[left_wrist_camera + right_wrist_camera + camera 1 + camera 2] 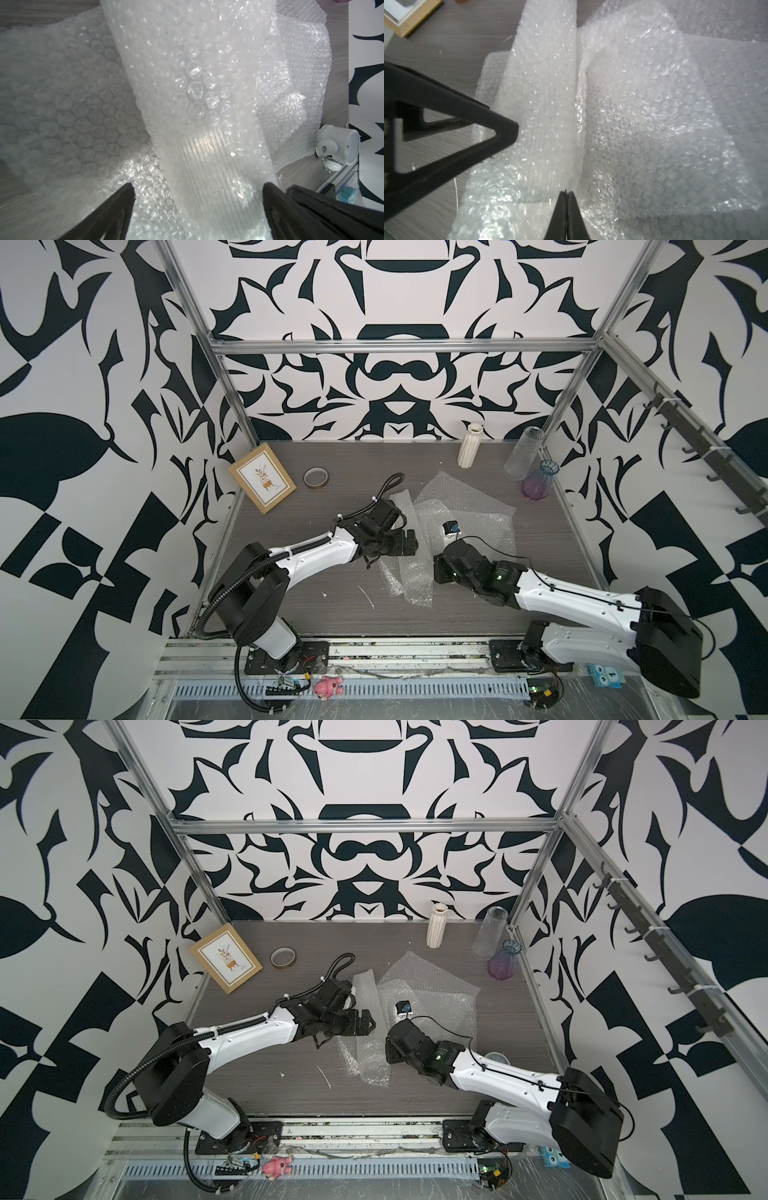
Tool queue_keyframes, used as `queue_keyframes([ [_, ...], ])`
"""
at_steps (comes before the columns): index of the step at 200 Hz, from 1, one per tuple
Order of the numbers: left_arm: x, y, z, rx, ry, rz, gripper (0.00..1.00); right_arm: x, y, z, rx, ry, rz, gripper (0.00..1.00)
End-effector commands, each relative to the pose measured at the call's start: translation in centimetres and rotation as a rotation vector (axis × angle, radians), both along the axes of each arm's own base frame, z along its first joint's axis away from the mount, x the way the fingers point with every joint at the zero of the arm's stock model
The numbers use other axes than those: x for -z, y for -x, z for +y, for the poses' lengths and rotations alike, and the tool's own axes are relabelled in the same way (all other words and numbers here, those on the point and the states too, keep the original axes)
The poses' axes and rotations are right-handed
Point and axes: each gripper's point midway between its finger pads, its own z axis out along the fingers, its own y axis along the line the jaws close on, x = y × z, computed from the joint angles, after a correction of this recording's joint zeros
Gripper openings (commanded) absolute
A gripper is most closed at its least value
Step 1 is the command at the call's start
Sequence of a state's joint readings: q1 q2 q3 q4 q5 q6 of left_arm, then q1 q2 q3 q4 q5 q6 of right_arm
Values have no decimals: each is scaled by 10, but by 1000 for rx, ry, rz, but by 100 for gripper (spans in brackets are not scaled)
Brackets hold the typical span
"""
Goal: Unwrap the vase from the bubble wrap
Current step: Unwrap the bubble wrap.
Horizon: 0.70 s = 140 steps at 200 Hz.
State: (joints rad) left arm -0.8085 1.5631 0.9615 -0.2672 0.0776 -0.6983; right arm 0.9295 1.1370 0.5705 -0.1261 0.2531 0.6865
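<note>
As we scan the table point(332, 614) from its left edge, we see a picture frame point(262, 482) at its far left corner, with a tape roll point(316, 478) just beside it. Toward the table's middle, our left gripper point(411, 543) stands spread wide over a long bundle of the bubble wrap point(469, 506), whose crinkled sheets cover mid-table. Our right gripper point(566, 192) has its fingers pressed together at a fold; we cannot tell whether film is caught. A white vase point(469, 445), a clear vase point(524, 452) and a purple vase point(539, 483) stand at the table's far right corner
</note>
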Motion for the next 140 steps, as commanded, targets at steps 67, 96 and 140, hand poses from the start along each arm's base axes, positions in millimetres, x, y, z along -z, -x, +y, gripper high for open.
queue_keyframes([
  [67,23,17,24,-30,-130,67,98,-1,-3,-7,14,-4,-61,0],
  [96,17,14,20,-28,-167,56,98,3,-4,-13,23,21,-62,0],
  [140,16,16,22,-32,-194,63,98,12,-4,-28,47,27,-35,0],
])
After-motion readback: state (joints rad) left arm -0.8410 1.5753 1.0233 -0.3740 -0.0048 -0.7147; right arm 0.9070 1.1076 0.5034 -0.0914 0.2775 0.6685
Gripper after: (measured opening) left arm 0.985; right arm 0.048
